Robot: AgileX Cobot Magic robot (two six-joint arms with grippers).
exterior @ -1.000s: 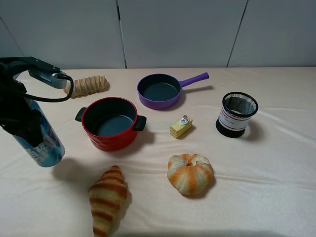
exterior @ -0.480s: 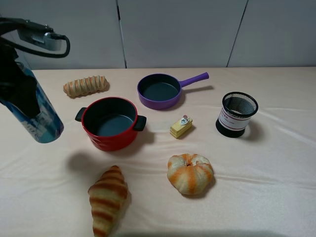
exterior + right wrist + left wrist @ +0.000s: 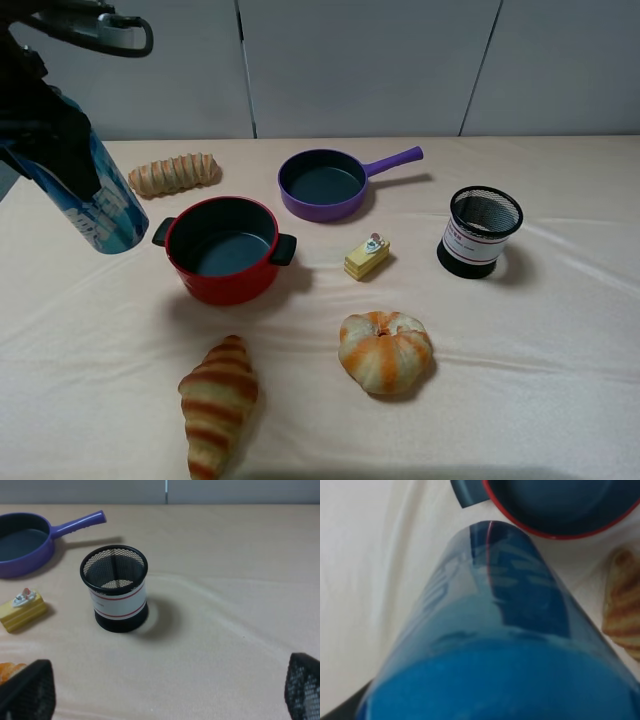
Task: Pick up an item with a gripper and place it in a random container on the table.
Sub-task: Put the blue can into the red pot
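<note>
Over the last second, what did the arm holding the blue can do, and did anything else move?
The left gripper, still shut on the tall blue drink can, raised it and carried it closer to the round red cooking pot; the can remains tilted. The pot, the purple long-handled pan and the black mesh cup stayed put.

Left claw (image 3: pixel 52 150) grips tilted blue can (image 3: pixel 108 212) aloft, left of red pot (image 3: pixel 228 284).

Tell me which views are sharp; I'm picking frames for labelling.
Left wrist: the blue drink can fills the frame, blurred, a red reflection streak on it. Exterior high: sharp, soft shadows beside the red pot. Right wrist: mesh cup sharp, right gripper blurred.
</note>
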